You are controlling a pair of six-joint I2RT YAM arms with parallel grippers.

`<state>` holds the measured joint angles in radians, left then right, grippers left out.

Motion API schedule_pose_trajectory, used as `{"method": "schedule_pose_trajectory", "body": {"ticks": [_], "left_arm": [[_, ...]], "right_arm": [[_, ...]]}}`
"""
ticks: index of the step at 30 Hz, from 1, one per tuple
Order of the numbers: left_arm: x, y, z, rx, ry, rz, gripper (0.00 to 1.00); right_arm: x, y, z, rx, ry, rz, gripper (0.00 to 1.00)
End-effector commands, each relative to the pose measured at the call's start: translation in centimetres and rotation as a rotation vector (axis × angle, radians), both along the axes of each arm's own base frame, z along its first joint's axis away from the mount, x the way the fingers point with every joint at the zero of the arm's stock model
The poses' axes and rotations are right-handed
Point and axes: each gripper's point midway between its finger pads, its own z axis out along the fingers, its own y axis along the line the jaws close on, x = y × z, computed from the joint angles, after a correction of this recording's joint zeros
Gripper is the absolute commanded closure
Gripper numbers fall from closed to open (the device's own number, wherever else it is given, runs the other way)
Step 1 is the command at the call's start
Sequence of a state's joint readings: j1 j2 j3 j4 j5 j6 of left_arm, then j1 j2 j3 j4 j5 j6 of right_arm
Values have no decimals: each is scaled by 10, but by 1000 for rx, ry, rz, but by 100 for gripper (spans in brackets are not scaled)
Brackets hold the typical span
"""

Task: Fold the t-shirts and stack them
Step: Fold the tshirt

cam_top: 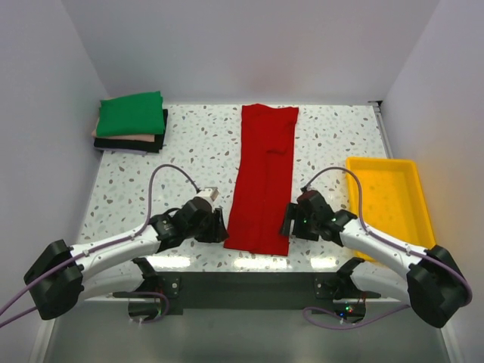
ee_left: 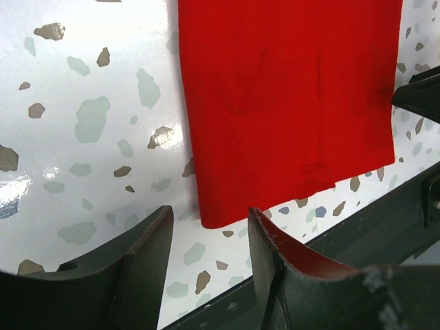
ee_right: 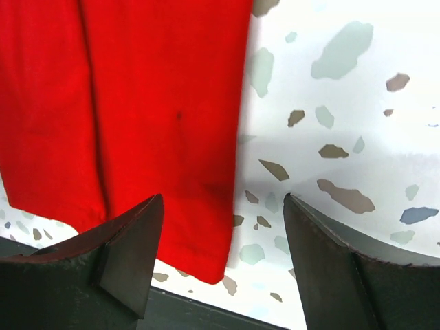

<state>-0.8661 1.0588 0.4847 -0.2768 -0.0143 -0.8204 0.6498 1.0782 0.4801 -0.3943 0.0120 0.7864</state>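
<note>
One speckled white counter (cam_top: 197, 151) carries everything we see. The largest thing on it is the red t-shirt (cam_top: 265, 181), folded lengthwise into a long narrow strip. It lies flat down the middle, running from the far side to just short of the near edge.

To its right, well apart from the cloth, we find the yellow tray (cam_top: 378, 161) near the counter's right edge. In the far left corner sits a stack of folded squares. The green shirt (cam_top: 131, 115) is on top, the pale pink shirt (cam_top: 121, 138) is under it, and the black shirt (cam_top: 128, 146) is lower down.

Both arms reach in from the near edge toward the near end of the strip. The left tool (cam_top: 217, 229) is just beside the near left corner of the red t-shirt. In its wrist view we see its two dark fingers (ee_left: 148, 254) standing apart with bare counter between them. The cloth's corner lies just beyond the gap, so this tool is open and grips nothing.

The right tool (cam_top: 287, 223) is at the near right corner. Its fingers (ee_right: 130, 254) are spread wide, and the corner lies on the counter between them, close to the finger on the left of that view. We cannot tell whether that finger touches the cloth. This tool too is open and holds nothing.
</note>
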Motion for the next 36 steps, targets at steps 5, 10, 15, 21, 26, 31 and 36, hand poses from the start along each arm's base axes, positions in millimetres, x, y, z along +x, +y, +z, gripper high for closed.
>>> {"method": "schedule_pose_trajectory", "body": {"ticks": [5,10,15,21,26,31,36], "left_arm": [[16,-13,3,-68,-55,30,51],[8,-12,-16,-79,-27,21,53],[4,-8,-26,-66,-17,21,53],[1,-4,-33,-46,-8,17,54],[1,-2,-35,-40,-12,18,54],[1,-2,-36,-43,-4,22,54],[4,-5,-32,-48,-12,23,54]], "right_arm": [[-7,0,-9,57,1,-55,30],[-9,-3,-13,49,5,-69,31],[-10,-8,-9,61,-20,-99,31],[-12,-12,-12,61,-17,-126,32],[-20,-16,-19,46,13,-122,32],[-30,-17,-23,41,49,-97,32],[-38,-21,-23,30,64,-80,32]]}}
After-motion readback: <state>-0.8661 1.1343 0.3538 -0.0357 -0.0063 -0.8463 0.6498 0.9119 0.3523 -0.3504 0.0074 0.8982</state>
